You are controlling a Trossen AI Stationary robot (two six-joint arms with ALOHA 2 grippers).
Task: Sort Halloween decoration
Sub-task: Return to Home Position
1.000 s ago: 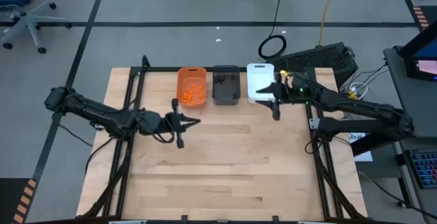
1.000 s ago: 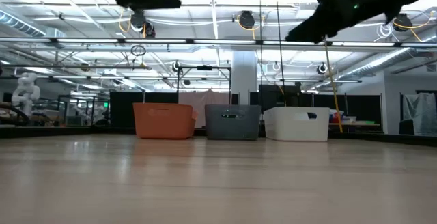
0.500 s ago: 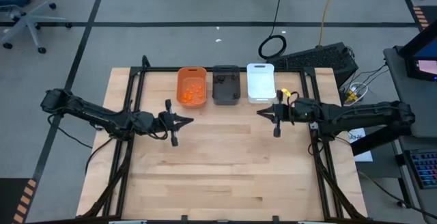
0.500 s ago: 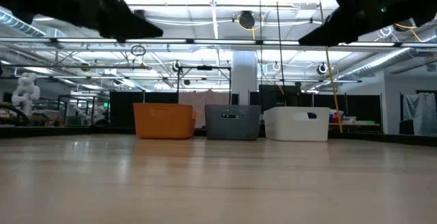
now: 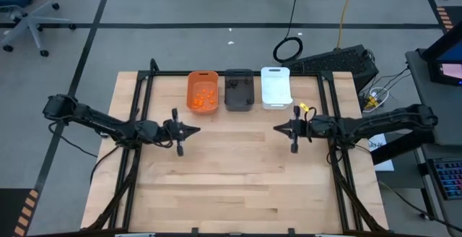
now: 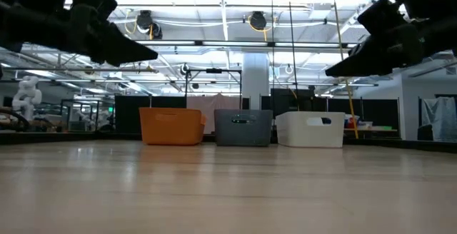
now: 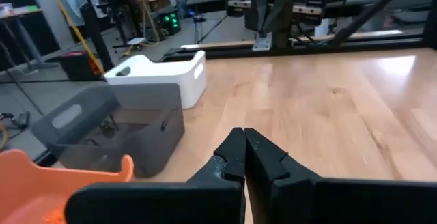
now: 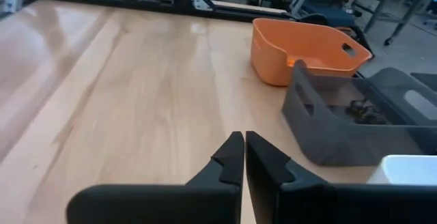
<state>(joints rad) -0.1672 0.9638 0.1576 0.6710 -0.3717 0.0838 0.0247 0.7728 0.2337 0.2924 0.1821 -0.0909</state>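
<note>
The Halloween decoration shows as orange blobs (image 5: 203, 98) lying in the orange bin (image 5: 203, 78) and dark lumps (image 8: 360, 112) lying in the dark grey bin (image 5: 239, 98). A white bin (image 5: 276, 89) stands beside them at the table's far edge. My left gripper (image 5: 195, 129) hovers shut over bare wood, nearer than the orange bin, pointing toward the table's right. My right gripper (image 5: 276, 128) hovers shut nearer than the white bin, pointing toward the table's left. Both wrist views show the fingertips closed together, left gripper (image 7: 244, 142) and right gripper (image 8: 244, 144), with nothing between them.
The three bins stand in a row at the far middle: orange bin (image 6: 171, 125), grey bin (image 6: 243, 127), white bin (image 6: 310, 129). A black frame (image 5: 144, 107) runs along the table's left, right and far sides. Bare wood (image 5: 231, 179) spreads between and in front of the grippers.
Both arms have sunk and drawn back toward their own sides. My right gripper has swung away from the white bin toward the table's near edge and now points left. My left gripper has slid a little toward the table's left edge.
</note>
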